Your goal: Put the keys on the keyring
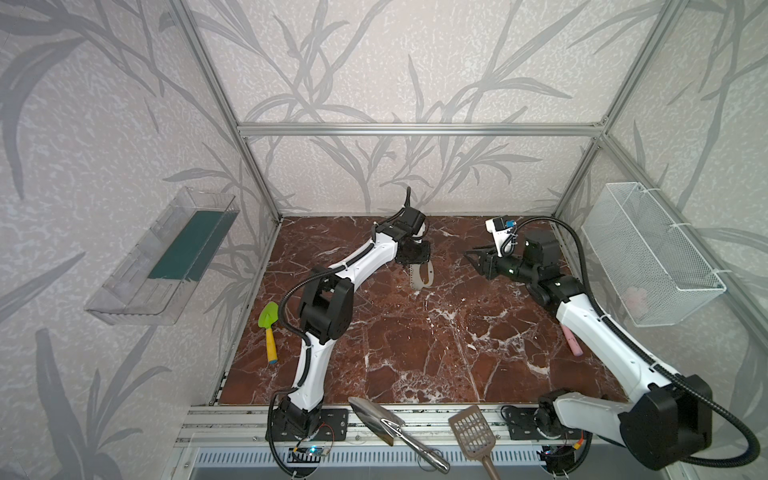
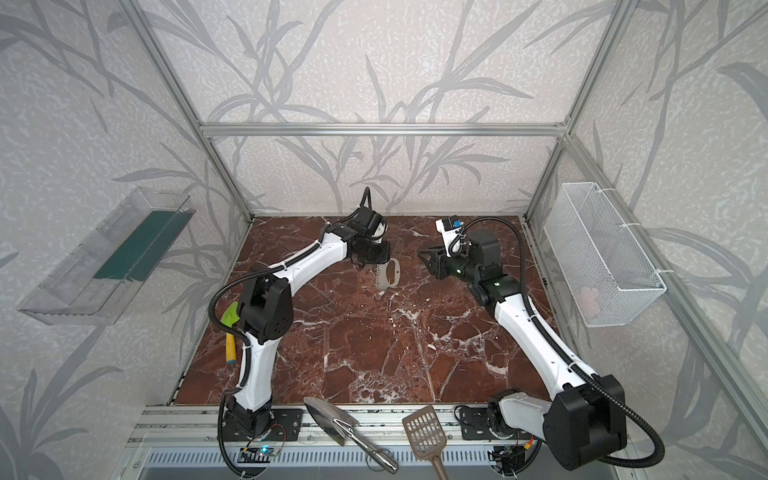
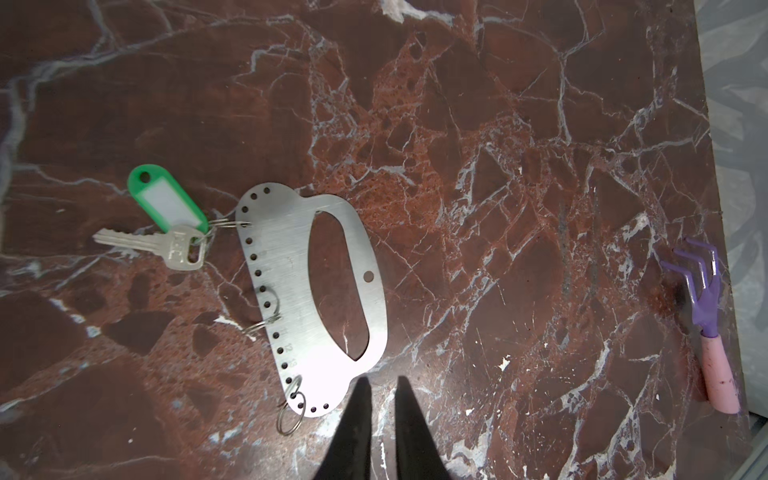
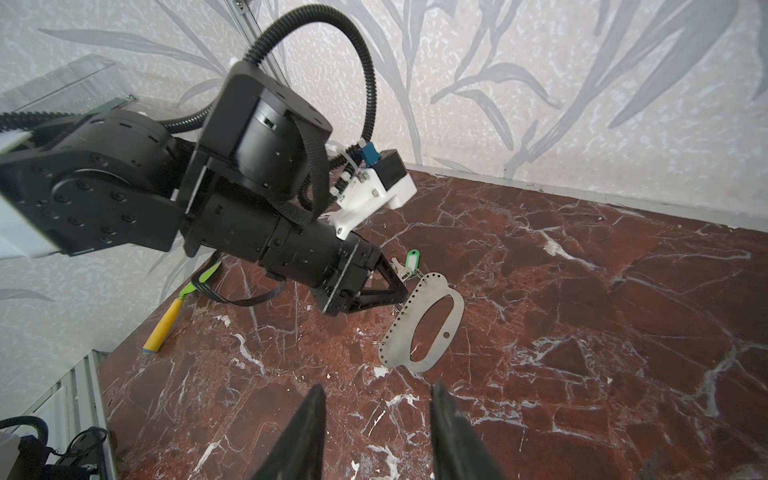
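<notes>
Key (image 3: 153, 243): silver, lying flat on the counter (image 3: 498, 208) near the middle of its far edge. Its head shares a small ring (image 3: 226, 224) with a green tag (image 3: 166, 199). That ring passes through a hole in the edge of a metal plate (image 3: 286, 257), which also lies flat. A second ring (image 3: 266, 313) sits midway along the row of holes and a third ring (image 3: 291, 415) at the end away from the key. In both top views the left arm hides the key.

Left gripper (image 3: 383, 386): narrow, with a slim gap between the tips and nothing in it. The tips are in the air, well above the counter. Contact with the plate: none.

Right gripper (image 4: 376, 386): wide, empty, over bare counter right of the plate, apart from it.

Rake (image 3: 702, 291): by the counter's right edge.
</notes>
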